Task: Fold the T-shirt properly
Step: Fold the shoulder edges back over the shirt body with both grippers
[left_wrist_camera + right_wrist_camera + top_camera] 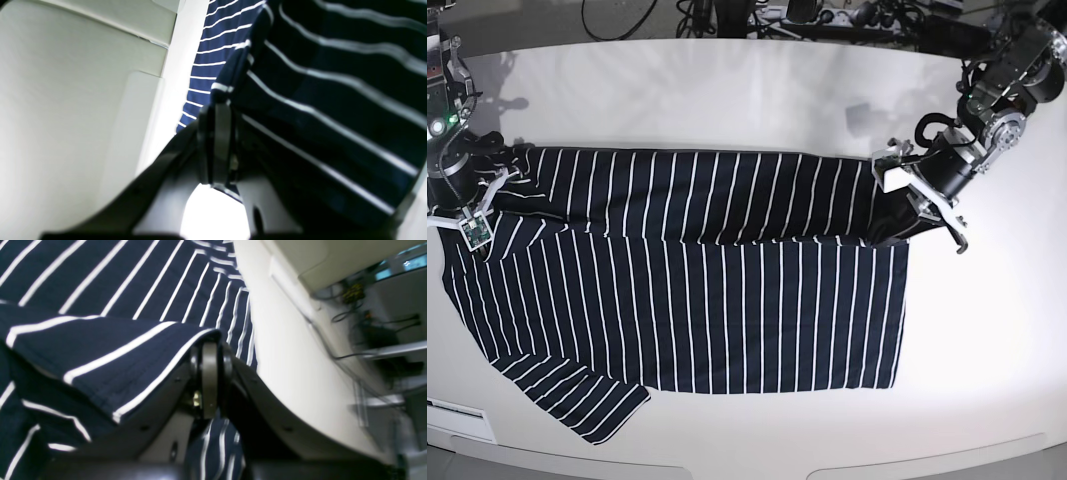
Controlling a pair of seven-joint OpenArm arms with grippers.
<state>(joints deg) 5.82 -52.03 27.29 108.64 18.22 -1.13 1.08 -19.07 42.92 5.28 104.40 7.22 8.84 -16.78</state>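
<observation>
The T-shirt (697,290), dark navy with thin white stripes, lies spread across the white table (727,90), its far edge doubled over toward the front. My left gripper (218,113) is shut on the T-shirt (333,100), a fold of cloth pinched between its fingers. In the base view the left gripper (905,207) sits at the shirt's far right corner. My right gripper (209,351) is shut on the T-shirt (100,350) too, with cloth draped over one finger and hanging below the pads. The right gripper (487,190) is at the far left corner.
Cables and equipment (827,15) run along the table's far edge. A sleeve (592,405) sticks out at the front left, close to the table's front edge. Bare tabletop (987,340) stretches to the right of the shirt.
</observation>
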